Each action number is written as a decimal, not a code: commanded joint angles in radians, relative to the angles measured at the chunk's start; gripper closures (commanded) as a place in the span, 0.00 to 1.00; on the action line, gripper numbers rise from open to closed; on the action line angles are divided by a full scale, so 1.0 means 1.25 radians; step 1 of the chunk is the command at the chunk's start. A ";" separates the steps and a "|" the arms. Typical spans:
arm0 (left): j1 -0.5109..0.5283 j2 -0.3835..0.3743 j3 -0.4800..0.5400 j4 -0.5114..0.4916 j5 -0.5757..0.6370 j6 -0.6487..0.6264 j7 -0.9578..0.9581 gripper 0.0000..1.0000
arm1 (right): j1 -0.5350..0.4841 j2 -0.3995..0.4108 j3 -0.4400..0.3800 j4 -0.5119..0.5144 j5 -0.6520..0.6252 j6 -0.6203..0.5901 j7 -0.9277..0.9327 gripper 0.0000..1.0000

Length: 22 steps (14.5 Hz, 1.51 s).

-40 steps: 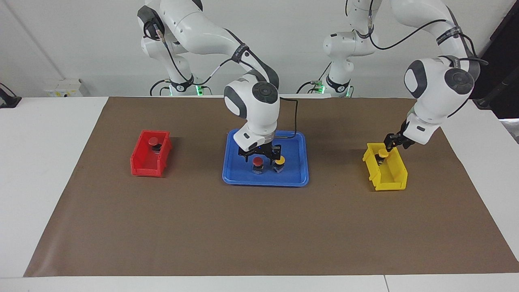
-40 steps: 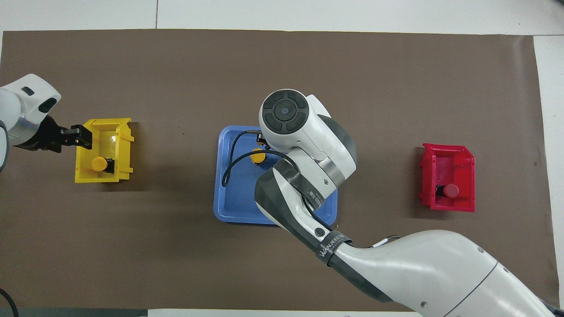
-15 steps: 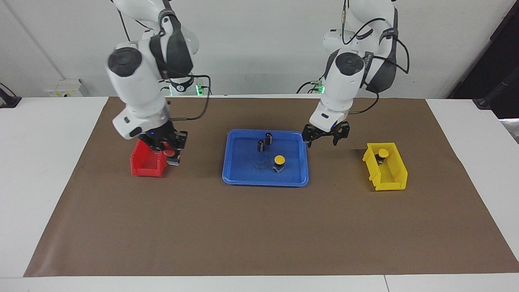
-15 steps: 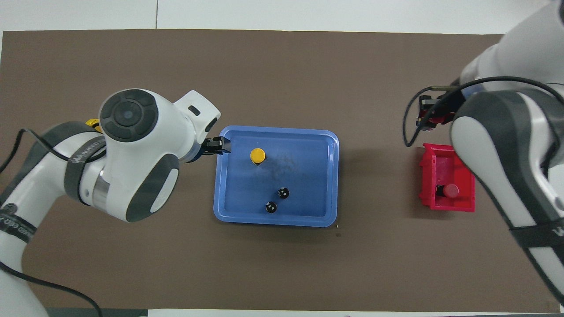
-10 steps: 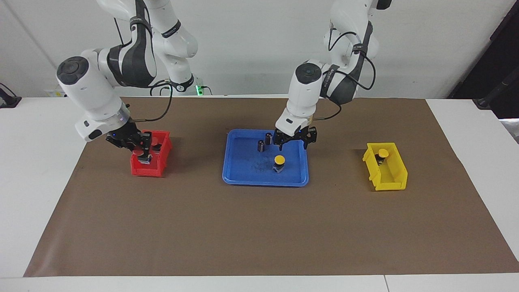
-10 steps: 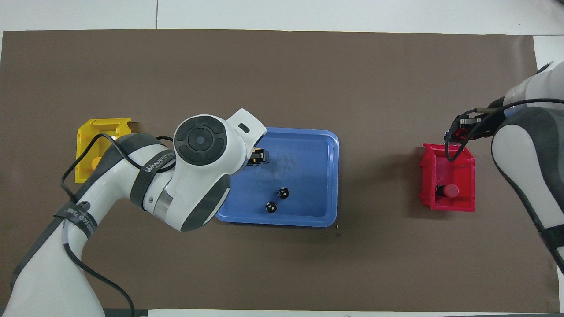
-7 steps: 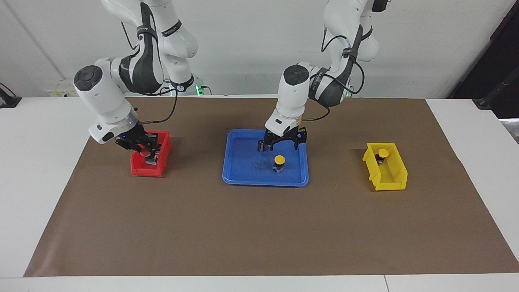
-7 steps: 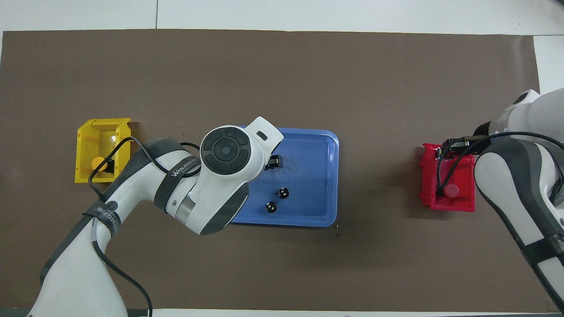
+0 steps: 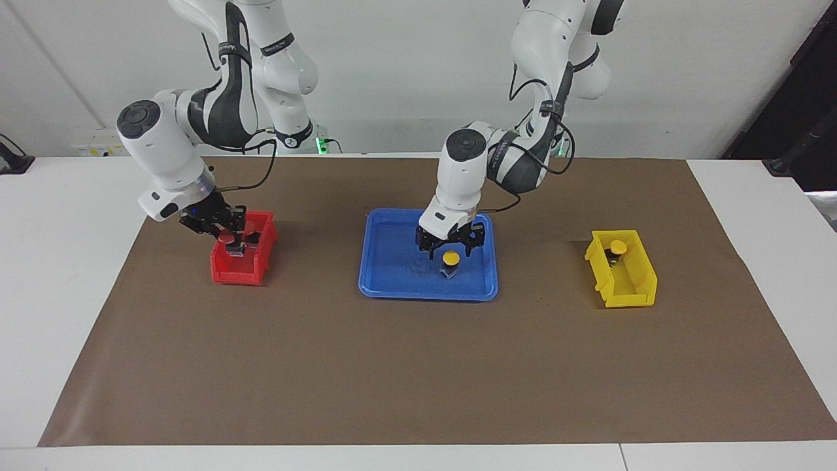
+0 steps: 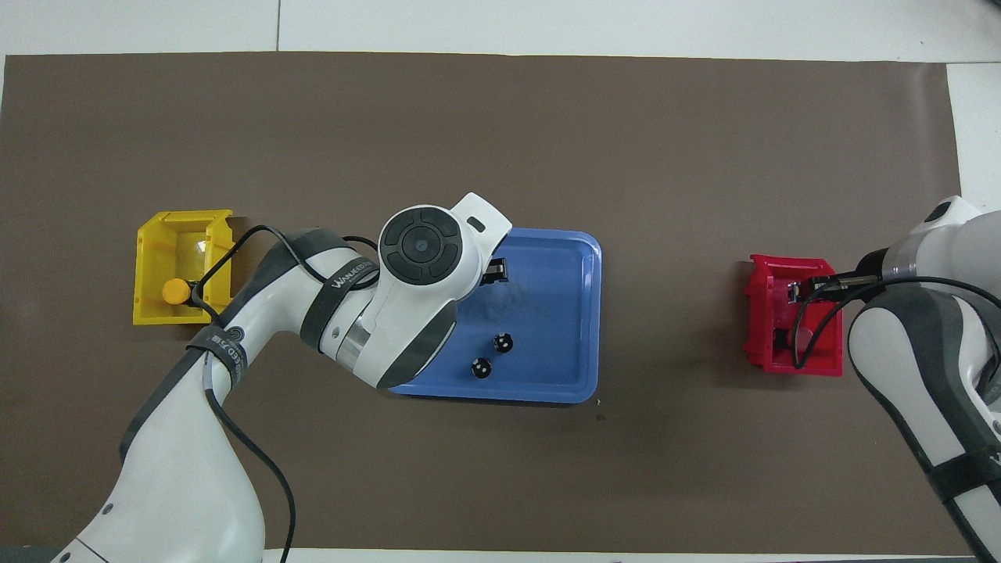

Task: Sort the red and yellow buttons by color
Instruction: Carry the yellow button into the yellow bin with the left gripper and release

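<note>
Facing view: right pincer [image 9: 230,241] grips a red button [image 9: 226,238] over the red bin [image 9: 225,273]; left pincer [image 9: 450,250], open, straddles the yellow button [image 9: 450,258], which the overhead view hides

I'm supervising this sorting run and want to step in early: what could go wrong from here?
1. The right end effector holds a red button over the red bin, where another red button sits. A careless release could knock it.
2. The left end effector is around the yellow button in the blue tray. An off-centre grip may tip it.
</note>
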 commanded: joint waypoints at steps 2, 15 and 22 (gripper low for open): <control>0.001 0.007 0.006 0.006 -0.014 0.005 -0.024 0.98 | -0.009 -0.006 0.005 -0.029 0.028 0.057 -0.033 0.87; 0.291 -0.106 0.017 0.201 -0.023 -0.461 0.270 0.98 | 0.014 0.025 0.005 -0.028 0.034 0.082 -0.034 0.60; 0.506 -0.125 0.020 0.189 -0.023 -0.442 0.559 0.98 | 0.003 0.050 0.004 0.071 0.020 -0.022 -0.053 0.20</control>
